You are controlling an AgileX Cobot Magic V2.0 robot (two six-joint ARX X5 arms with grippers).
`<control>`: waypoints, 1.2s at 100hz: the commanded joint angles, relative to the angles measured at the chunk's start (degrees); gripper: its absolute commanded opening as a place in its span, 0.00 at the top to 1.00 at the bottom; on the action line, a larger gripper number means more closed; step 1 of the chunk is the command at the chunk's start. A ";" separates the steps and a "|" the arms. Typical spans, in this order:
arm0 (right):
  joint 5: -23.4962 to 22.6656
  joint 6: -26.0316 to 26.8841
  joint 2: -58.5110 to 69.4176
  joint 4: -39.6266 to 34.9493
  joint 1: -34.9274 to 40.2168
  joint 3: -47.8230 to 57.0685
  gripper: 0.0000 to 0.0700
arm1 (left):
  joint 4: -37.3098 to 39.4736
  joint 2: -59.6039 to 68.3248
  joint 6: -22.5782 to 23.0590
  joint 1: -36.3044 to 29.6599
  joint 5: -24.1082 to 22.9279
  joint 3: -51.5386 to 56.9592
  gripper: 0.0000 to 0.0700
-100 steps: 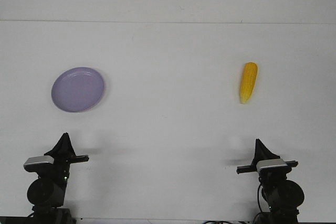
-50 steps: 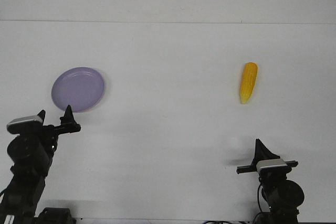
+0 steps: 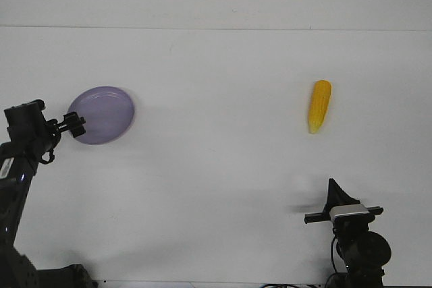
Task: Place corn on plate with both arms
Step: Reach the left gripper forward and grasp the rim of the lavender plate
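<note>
Now L arm (image 3: 30, 133) up by plate (image 3: 104, 112), maybe touching.

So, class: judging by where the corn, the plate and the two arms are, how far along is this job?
Barely begun. Done: nothing; the corn lies on the table, far from the plate. In hand: the left tool is at the plate's near-left rim; whether it grips can't be told. The right tool sits well short of the corn. Left: picking up the corn and setting it on the plate.
</note>
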 commanded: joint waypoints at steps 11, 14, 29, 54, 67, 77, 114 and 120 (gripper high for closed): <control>-0.07 -0.22 0.02 0.57 -0.09 -0.17 0.98 | -2.12 10.60 0.26 1.57 2.12 6.71 0.31; -0.07 -0.22 0.02 0.57 -0.09 -0.17 0.98 | -1.92 11.67 0.28 1.66 2.73 7.15 0.34; -0.07 -0.22 0.02 0.57 -0.09 -0.17 0.98 | 0.17 15.52 0.02 1.79 4.59 7.78 0.47; -0.07 -0.22 0.02 0.57 -0.09 -0.17 0.98 | 1.62 16.26 0.02 1.51 4.68 7.78 0.78; -0.07 -0.22 0.02 0.57 -0.09 -0.17 0.98 | 1.40 17.20 0.02 1.36 4.76 7.78 0.81; -0.07 -0.22 0.02 0.57 -0.09 -0.17 0.98 | 1.16 18.10 0.02 1.31 4.79 7.78 0.81; -0.07 -0.22 0.02 0.57 -0.09 -0.17 0.98 | 1.03 17.03 0.37 1.14 8.24 7.82 0.99; -0.07 -0.22 0.02 0.57 -0.09 -0.17 0.98 | 0.81 15.47 0.28 1.09 10.19 7.82 0.99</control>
